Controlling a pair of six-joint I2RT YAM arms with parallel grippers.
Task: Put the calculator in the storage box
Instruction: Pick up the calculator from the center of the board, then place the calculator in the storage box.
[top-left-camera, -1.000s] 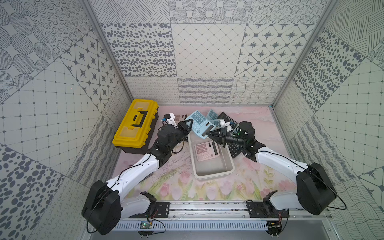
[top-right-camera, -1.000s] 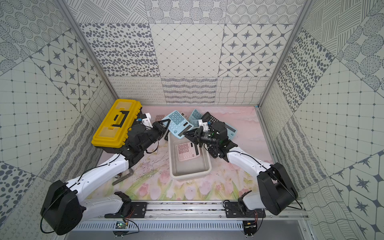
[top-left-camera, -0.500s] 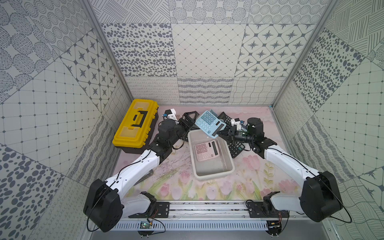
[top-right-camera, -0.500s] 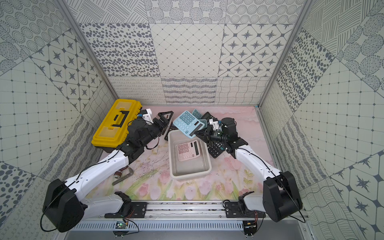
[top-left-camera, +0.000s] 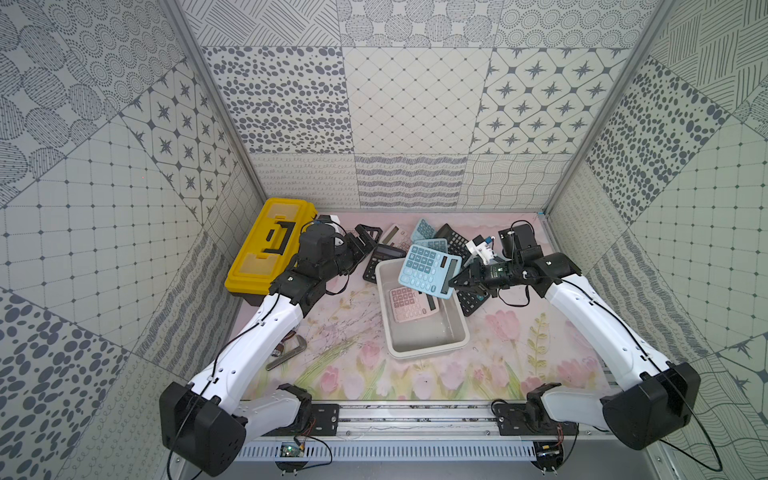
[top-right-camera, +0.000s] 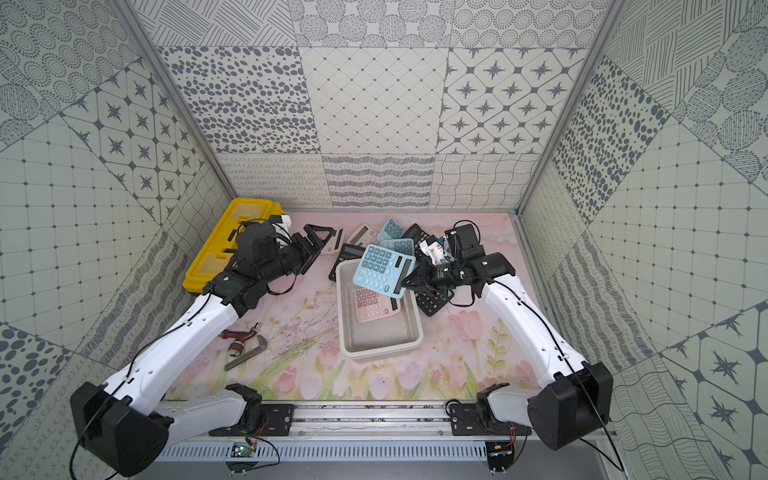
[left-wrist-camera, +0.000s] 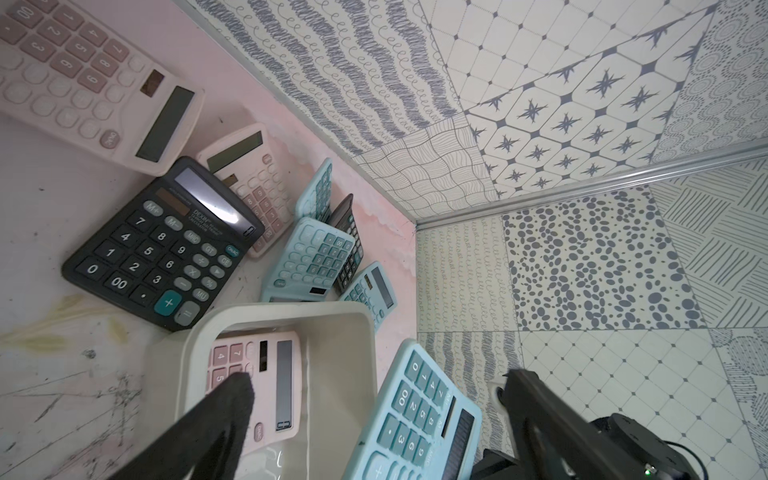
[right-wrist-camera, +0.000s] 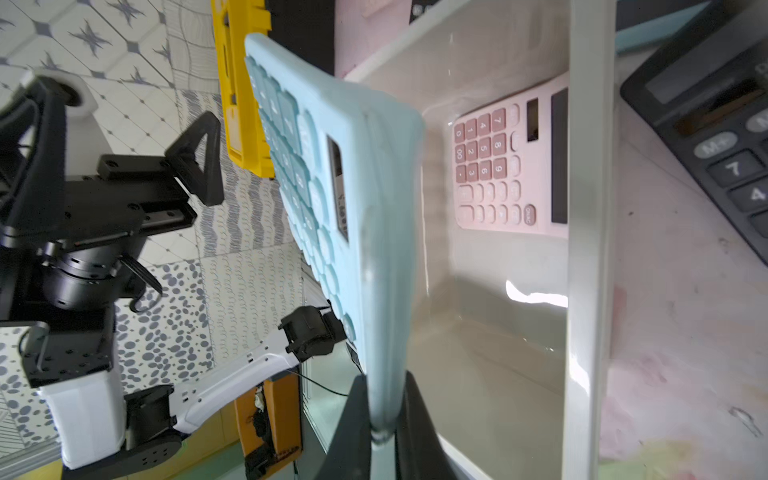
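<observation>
Item: blue calculator (top-left-camera: 428, 270), one, pinched at its display-end edge by my right gripper (top-left-camera: 455, 283).
Location: in the air over the far end of the storage box (top-left-camera: 428, 352), keys up and tilted, with one corner out past the far rim. Not yet inside.
Long axis: runs away from my right fingertips toward my left arm, crosswise to the box's own long axis.
Right gripper: pressed tight onto the calculator's thin edge, clearest in the right wrist view.
Left gripper (top-left-camera: 360, 239): fingers spread wide and empty, off the box's far left corner, apart from the calculator.
Nearer arm: the right one, which carries the item.
Box contents: one pink calculator (top-left-camera: 409, 303), flat in the far half, under the held one. The near half is bare.
Coming move, my judgement: draw the item toward the bare near half or turn it lengthwise, then lower and let go. As it hangs, it would land on the pink one or the rim.
Storage boxes: one.
Loose calculators (left-wrist-camera: 166, 245): lying around the box's far end. I count three black, two pink and three blue, but they overlap, so the count is unsure.
Toolbox (top-left-camera: 266, 249): one, yellow-lidded, beside my left arm.
Hand tools (top-right-camera: 245, 347): two, one grey and one red, lying on the mat (top-left-camera: 519, 353).
</observation>
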